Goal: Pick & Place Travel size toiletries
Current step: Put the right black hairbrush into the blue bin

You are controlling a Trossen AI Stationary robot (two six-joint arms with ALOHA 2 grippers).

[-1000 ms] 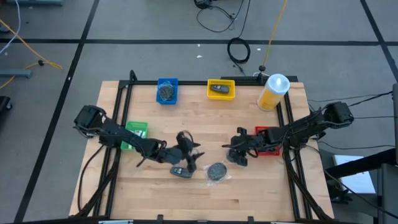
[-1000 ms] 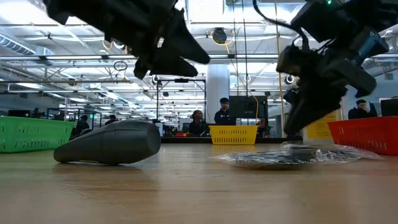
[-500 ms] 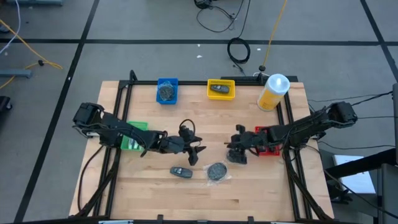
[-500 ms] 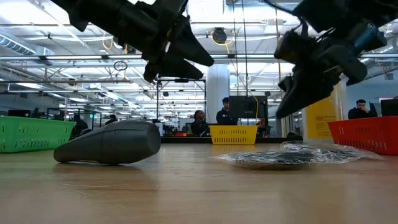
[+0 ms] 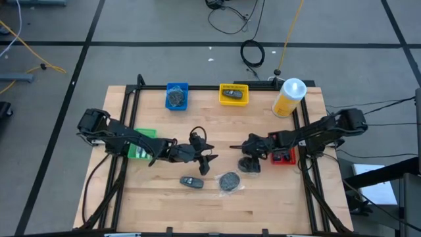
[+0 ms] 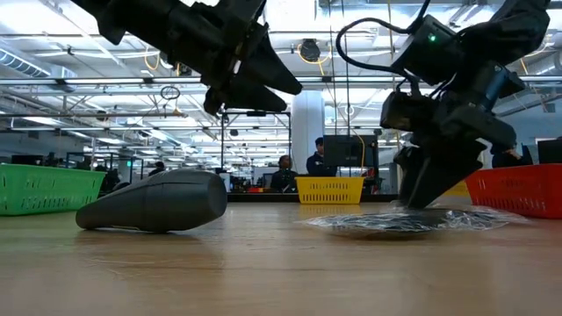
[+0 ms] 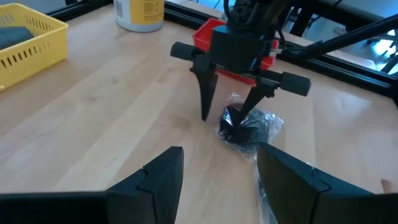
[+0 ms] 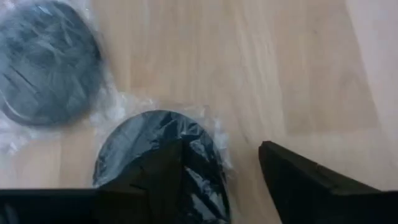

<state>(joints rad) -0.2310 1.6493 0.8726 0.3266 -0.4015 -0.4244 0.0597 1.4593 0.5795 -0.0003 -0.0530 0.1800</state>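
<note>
High view shows right pincer (image 5: 245, 158) low over the mid-table, fingers spread, nothing gripped. Directly beneath its tips, on the wood: dark disc (image 7: 249, 127) in crinkled clear wrap, one fingertip at or touching the disc's edge, the other just beside it on bare wood. Judged from that, sits slightly off-centre to the pincer, so the next closing calls for a small shift to put the disc squarely between the fingers. Round, so no long axis to match. Just behind the right pincer, toward its own arm: red tray (image 5: 284, 158). Near its tips, toward the table's front edge: grey disc (image 5: 229, 182), also wrapped, apart from the dark one. Left of that, dark bottle (image 5: 191, 181) lying flat, long axis roughly side to side across the table. Left pincer (image 5: 208, 164) hovers above and just beside that bottle, fingers likewise spread and empty, tips pointing toward the right pincer. Nearest to the dark disc by far: right arm; nearest to the bottle: left arm.
</note>
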